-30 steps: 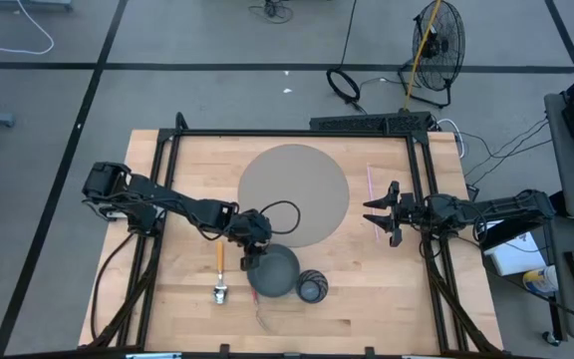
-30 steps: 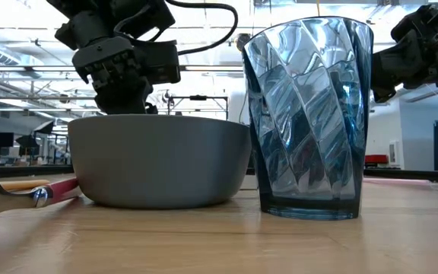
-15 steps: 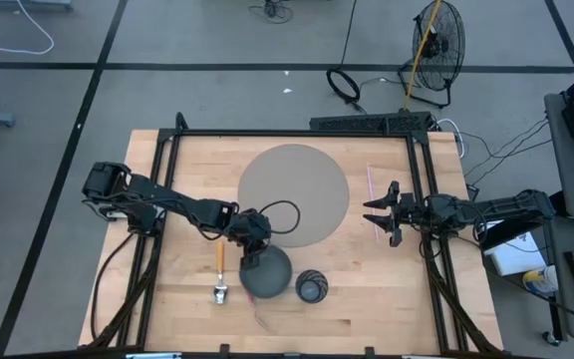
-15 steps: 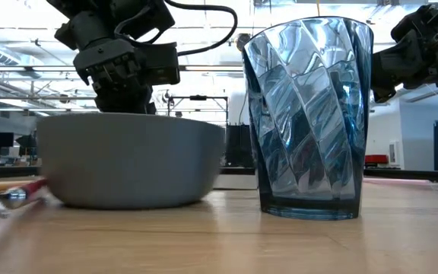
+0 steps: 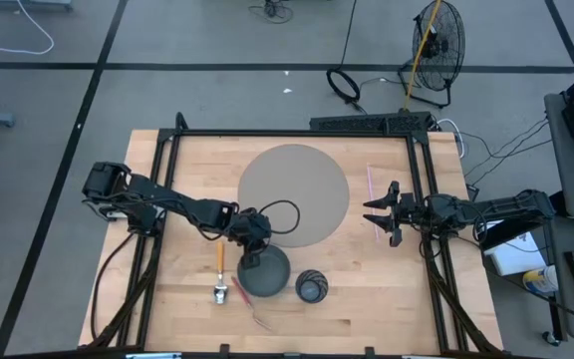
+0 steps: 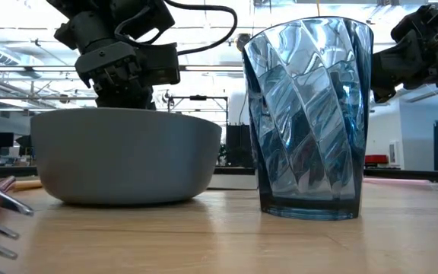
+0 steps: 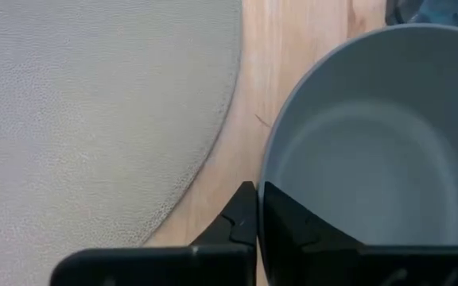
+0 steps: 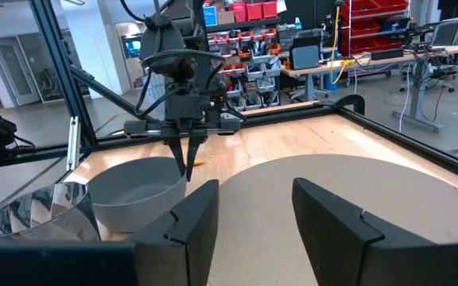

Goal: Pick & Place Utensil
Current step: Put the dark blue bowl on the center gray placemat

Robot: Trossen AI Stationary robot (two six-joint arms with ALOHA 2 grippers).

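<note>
The utensil, orange-handled, lies left of the grey bowl. We see the left gripper pinched tight on the bowl's far-left rim. The right gripper waits at the table's right, fingers partly spread, holding nothing.

The left arm reaches low across the bench, its pincer clamped tight and pointing down, while the right pincer waits half-spread at the far side.

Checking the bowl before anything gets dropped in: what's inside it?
The bowl looks empty: the left wrist view shows bare grey interior. The left tool, shut on the rim, covers a small part near that edge.
</note>
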